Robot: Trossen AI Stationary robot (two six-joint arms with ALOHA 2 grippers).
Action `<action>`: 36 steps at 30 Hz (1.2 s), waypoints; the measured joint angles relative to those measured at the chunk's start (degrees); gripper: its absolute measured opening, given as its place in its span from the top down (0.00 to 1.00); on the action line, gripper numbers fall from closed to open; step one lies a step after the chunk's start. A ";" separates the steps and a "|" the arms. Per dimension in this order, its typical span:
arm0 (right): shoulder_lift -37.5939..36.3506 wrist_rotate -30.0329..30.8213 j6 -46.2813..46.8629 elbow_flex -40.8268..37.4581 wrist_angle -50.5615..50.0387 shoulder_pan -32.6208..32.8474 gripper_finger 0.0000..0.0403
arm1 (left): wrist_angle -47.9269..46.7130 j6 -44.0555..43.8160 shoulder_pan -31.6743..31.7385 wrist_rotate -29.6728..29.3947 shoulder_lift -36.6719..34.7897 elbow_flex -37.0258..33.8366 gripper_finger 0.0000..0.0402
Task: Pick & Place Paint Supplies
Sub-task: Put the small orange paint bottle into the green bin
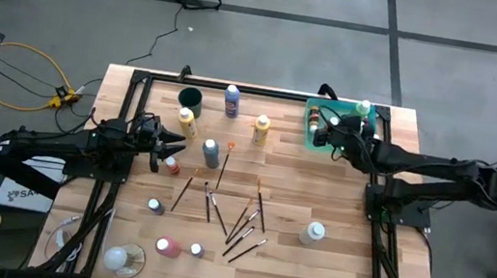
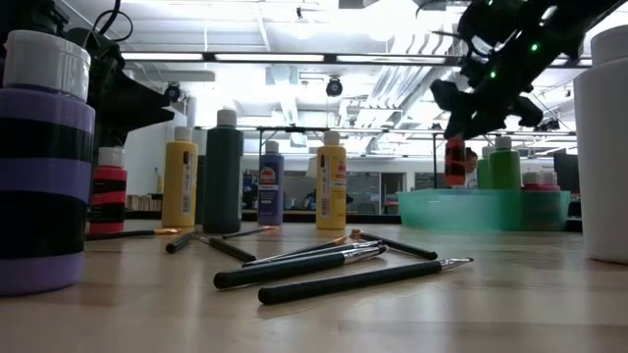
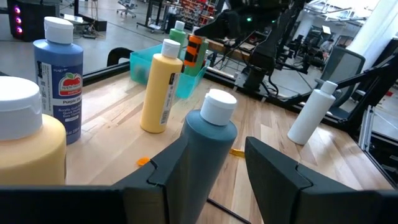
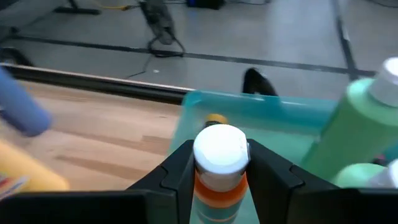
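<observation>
We see the right gripper [image 4: 219,163] grasping an orange bottle [image 4: 217,177] above the green tray [image 4: 273,112]; the left gripper [image 3: 214,171], released, is just short of a teal bottle [image 3: 208,149] well away from the tray.

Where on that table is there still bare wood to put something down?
Bare wood lies right of the brush pile, around the lone white bottle, and along the near edge. It is crowded at the far left, where bottles cluster by the dark cup, and inside the green tray.
</observation>
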 joint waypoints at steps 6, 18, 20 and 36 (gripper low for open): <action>2.88 -0.51 5.52 -0.07 -1.29 -1.79 0.72 | 0.02 0.00 0.00 0.00 0.02 0.00 0.62; 6.76 -2.13 21.79 -0.14 -8.09 -1.77 0.71 | 0.02 0.00 0.00 0.00 0.01 0.00 0.62; 6.76 -1.65 23.66 -0.14 -10.33 -1.77 0.71 | 0.02 0.00 0.00 0.00 0.02 0.00 0.62; 6.76 -1.30 26.11 -0.14 -16.70 -1.74 0.70 | 0.02 0.00 0.00 0.00 0.00 0.00 0.62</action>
